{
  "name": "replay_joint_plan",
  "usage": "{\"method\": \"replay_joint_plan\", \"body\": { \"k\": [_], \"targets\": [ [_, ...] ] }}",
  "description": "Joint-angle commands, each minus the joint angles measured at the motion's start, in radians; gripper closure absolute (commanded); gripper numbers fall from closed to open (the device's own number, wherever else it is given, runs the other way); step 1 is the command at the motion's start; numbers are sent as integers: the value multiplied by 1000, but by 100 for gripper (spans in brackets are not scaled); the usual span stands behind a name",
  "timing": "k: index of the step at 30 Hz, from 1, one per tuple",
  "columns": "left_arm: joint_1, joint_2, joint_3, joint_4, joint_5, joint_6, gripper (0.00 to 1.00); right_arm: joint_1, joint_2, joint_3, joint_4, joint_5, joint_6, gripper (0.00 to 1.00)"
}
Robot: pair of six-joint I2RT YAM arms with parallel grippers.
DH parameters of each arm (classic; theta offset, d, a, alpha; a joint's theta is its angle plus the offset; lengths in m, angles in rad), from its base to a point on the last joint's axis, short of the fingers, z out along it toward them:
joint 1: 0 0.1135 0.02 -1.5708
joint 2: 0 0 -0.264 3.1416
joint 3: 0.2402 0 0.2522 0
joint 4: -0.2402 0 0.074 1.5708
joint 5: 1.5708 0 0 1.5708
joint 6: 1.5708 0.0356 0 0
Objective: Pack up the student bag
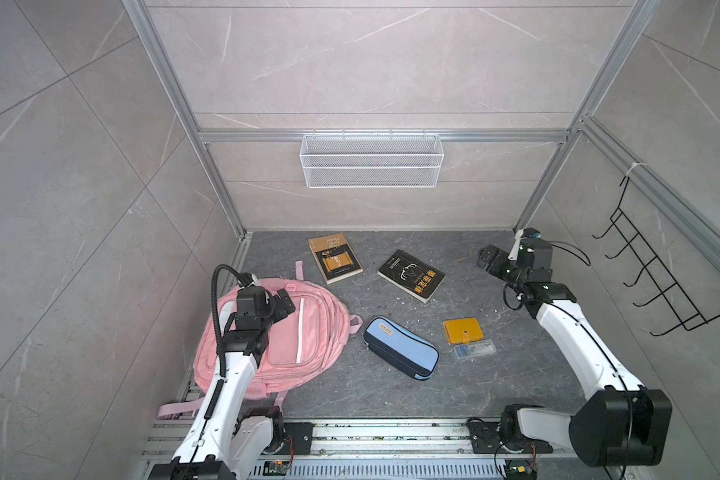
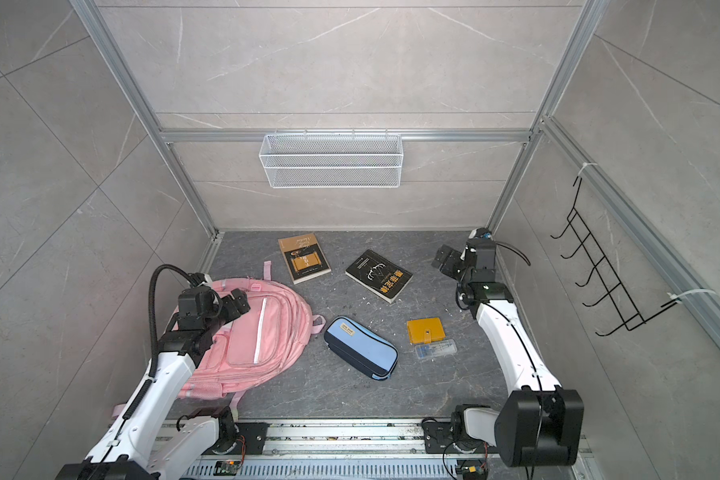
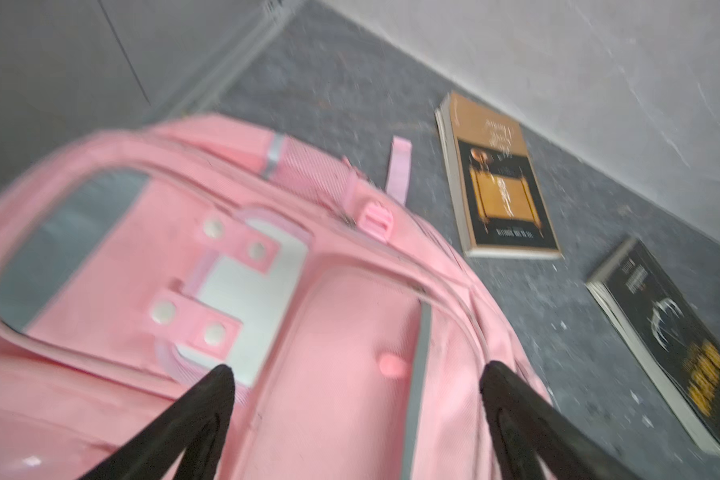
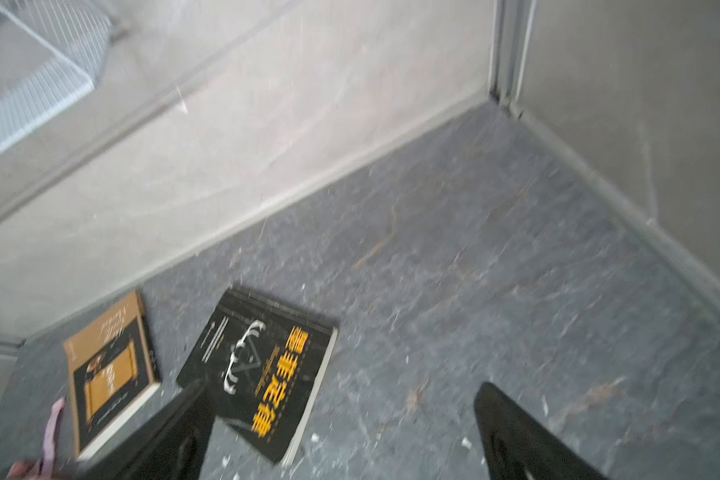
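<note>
The student bag (image 1: 292, 336) lies flat on the left part of the tabletop (image 1: 391, 395), front pockets facing up. One pink strap (image 1: 171, 409) reaches past the near edge. The left tool (image 1: 285, 305) hangs just above the upper part of the bag, near the white-flapped pocket (image 3: 250, 299). Its jaws stand wide apart and hold nothing. No compartment looks opened, though the left wrist view is blurred and the zips are hard to read.

To the right of the bag, everything to be packed lies outside it. A brown book (image 1: 335, 257) and a black book (image 1: 411, 275) with yellow characters are toward the back. A light-blue and navy pencil case (image 1: 400, 347) is nearer the front. Then comes a yellow wallet (image 1: 461, 330) with a small clear plastic box (image 1: 474, 349) just beside it. At the far right, the right tool (image 1: 488, 261) is raised over the back right corner, jaws fully spread and without load, well apart from every object.

The packing seems to be at its very beginning, at the opening of the bag. The next move probably calls for the left tool to come down and pinch a zip pull or a fabric edge. The soft fabric may rise with the pull, so the right arm may need to steady it.

The tabletop is dark grey stone pattern, spotted with white crumbs (image 1: 396, 297). Pale marbled panels in an aluminium frame (image 1: 375, 136) close it in. A white wire basket (image 1: 371, 160) hangs on the back wall, and a black hook rack (image 1: 657, 274) on the right one.
</note>
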Motion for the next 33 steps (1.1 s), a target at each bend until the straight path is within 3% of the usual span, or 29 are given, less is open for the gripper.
{"method": "replay_joint_plan", "body": {
  "k": [1,4,6,11,16,22,26,33],
  "targets": [
    [-32,16,61,-254,216,-105,0,151,68,52,-331,-68,118,0],
    [-71,74,122,-337,264,-89,0,297,120,96,-327,-84,166,0],
    [-79,89,147,-376,249,-94,5,382,171,135,-331,-96,185,0],
    [-80,131,152,-356,244,-90,12,538,296,234,-324,-144,190,0],
    [-87,198,204,-353,239,-75,13,616,381,307,-317,-240,117,0],
    [-97,251,200,-340,231,-99,15,640,454,335,-263,-423,102,0],
    [-100,265,198,-357,233,-132,14,729,483,389,-327,-420,28,0],
    [-101,288,195,-340,293,-136,14,819,442,235,-174,-559,137,0]
  ]
}}
